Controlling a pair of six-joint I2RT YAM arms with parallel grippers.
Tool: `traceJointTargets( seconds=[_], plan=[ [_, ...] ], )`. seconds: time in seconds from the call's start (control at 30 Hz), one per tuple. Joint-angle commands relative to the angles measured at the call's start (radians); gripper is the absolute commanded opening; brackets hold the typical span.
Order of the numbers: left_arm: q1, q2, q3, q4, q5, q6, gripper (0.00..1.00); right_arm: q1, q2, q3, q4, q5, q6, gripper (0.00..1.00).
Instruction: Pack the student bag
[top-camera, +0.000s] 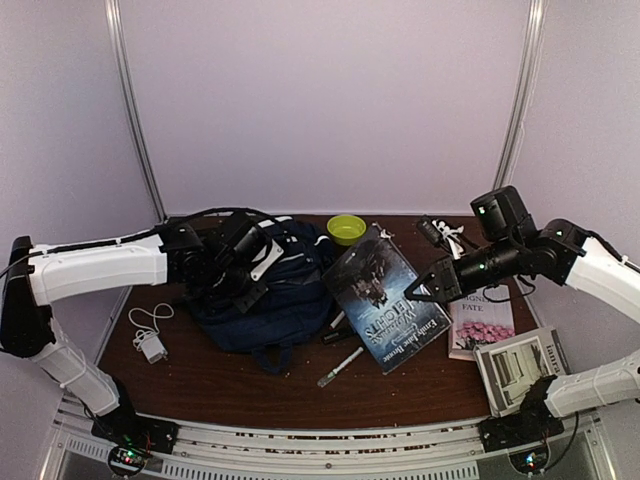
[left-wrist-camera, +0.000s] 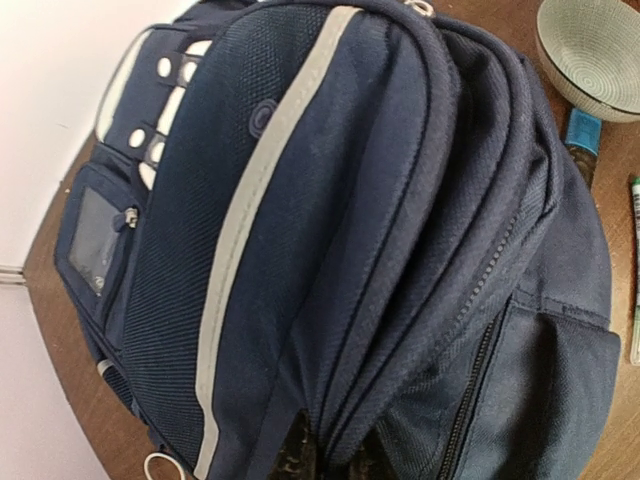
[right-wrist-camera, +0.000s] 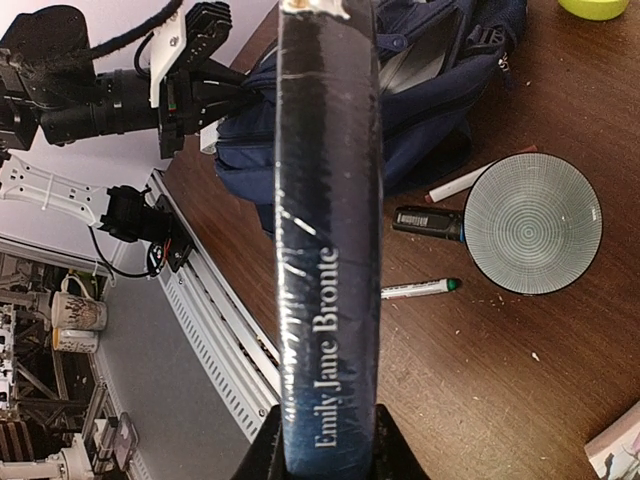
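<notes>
left wrist view is showing the left gripper (left-wrist-camera: 332, 458) pinching a limp fold of the student bag (left-wrist-camera: 330, 230), lying left of centre on the table (top-camera: 200, 385), soft and likely sagging if lifted, while the right gripper (right-wrist-camera: 328, 452) is clamping a book (right-wrist-camera: 328, 250).

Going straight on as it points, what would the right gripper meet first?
Probably the student bag: the right gripper, jaws shut on the Emily Jane Bronte book, points at it, book edge leading; depth is unclear.
</notes>
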Motion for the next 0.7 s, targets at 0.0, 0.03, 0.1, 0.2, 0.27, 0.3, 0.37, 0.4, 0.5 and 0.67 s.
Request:
traceJointTargets(
  seconds=[0.0,0.03,0.1,0.2,0.27,0.3,0.37,0.4,0.5,0.67],
  plan=[
    [0.022,0.023,0.009,0.174,0.020,-0.029,0.15,0.006,-0.022,0.008,0.134,-0.008,-0.018,0.00],
    [0.023,0.028,0.008,0.179,0.011,-0.025,0.18,0.006,-0.020,0.013,0.131,-0.007,-0.022,0.00],
    [0.026,0.037,0.004,0.192,-0.009,-0.011,0.26,0.006,-0.013,0.021,0.128,-0.007,-0.031,0.00],
    [0.038,0.051,0.006,0.203,-0.024,0.004,0.48,0.006,0.000,0.025,0.129,-0.004,-0.039,0.00],
    [0.039,0.055,0.010,0.204,-0.027,0.009,0.55,0.007,0.008,0.025,0.124,-0.003,-0.046,0.00],
    [0.040,0.056,0.011,0.207,-0.028,0.012,0.60,0.006,0.011,0.024,0.123,-0.003,-0.048,0.00],
    [0.045,0.064,0.010,0.209,-0.042,0.017,0.68,0.005,0.015,0.021,0.120,-0.004,-0.052,0.00],
    [0.050,0.066,0.010,0.209,-0.046,0.020,0.69,0.005,0.017,0.022,0.120,-0.004,-0.054,0.00],
    [0.062,0.077,0.018,0.220,-0.022,0.039,0.74,0.005,0.024,0.027,0.118,-0.006,-0.059,0.00],
    [0.070,0.138,0.064,0.253,0.027,0.088,0.83,0.006,0.037,0.050,0.093,-0.001,-0.070,0.00]
  ],
)
